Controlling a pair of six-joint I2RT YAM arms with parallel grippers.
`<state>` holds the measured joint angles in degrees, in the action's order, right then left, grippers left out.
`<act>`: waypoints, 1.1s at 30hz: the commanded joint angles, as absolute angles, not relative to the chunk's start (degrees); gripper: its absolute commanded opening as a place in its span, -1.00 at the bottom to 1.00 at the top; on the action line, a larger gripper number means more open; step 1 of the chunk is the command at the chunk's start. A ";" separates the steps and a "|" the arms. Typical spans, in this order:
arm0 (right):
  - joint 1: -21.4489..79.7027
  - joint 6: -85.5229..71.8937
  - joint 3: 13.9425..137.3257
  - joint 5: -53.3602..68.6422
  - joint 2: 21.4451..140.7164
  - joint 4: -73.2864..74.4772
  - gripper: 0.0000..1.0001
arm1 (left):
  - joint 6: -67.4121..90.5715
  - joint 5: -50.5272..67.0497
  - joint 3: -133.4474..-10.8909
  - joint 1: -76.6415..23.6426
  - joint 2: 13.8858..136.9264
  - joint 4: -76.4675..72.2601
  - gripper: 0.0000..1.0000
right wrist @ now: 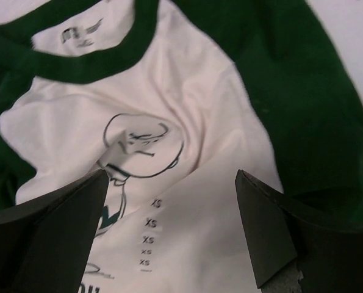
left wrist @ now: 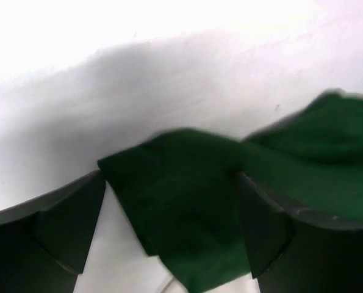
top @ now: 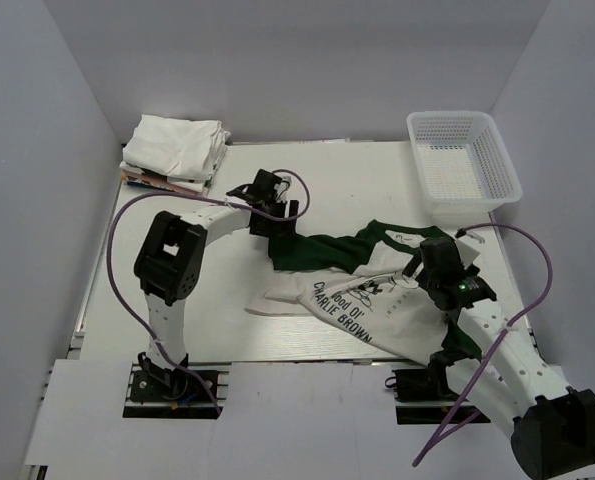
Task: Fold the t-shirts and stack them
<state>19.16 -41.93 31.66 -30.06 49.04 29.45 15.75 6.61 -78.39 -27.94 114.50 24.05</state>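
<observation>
WHITE TEE, HALF-SPREAD: The printed t-shirt point(top: 377, 290), white with dark green sleeves, lies crumpled and unfolded on the right-centre of the tabletop point(top: 227, 335). Its "Charlie Brown" lettering faces up, and one green sleeve point(left wrist: 187, 238) is drawn out toward the left. My left gripper point(left wrist: 169, 183) is released over that sleeve. Its two dark fingers are spread wide and the green cloth lies between them on the white surface; whether the pads touch the cloth I cannot tell. My right gripper point(right wrist: 172, 177) is released as well, jaws wide apart, hovering above the shirt's chest. In the right wrist view the cartoon head, the green collar point(right wrist: 89, 64) and a strip of XS size stickers point(right wrist: 148, 238) show between the fingers. At the far left corner of the tabletop sits a stack of folded t-shirts point(top: 177, 148), whitish, well apart from the loose one. A white mesh basket point(top: 464, 165) stands at the far right corner, near the loose shirt's upper green edge.
</observation>
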 commanded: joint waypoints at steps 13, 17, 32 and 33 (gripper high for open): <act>10.46 -37.36 43.05 -32.60 66.69 24.69 0.81 | 26.53 -19.93 -71.47 -31.11 102.94 27.07 -1.00; 10.37 -31.49 45.52 -27.20 68.64 21.55 0.81 | 32.95 -32.93 -66.10 -31.64 92.92 34.43 -1.00; 17.67 -28.72 62.92 -22.56 95.33 15.90 0.81 | 45.08 -36.56 -53.70 -31.11 78.66 42.01 -1.00; 17.49 -28.83 63.63 -22.94 96.32 16.26 0.81 | 45.09 -37.17 -53.70 -31.11 78.66 42.01 -1.00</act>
<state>18.00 -26.57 60.05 -16.99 92.86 15.59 42.57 -33.52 -52.99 -31.35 80.31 40.10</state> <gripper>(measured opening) 0.904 0.026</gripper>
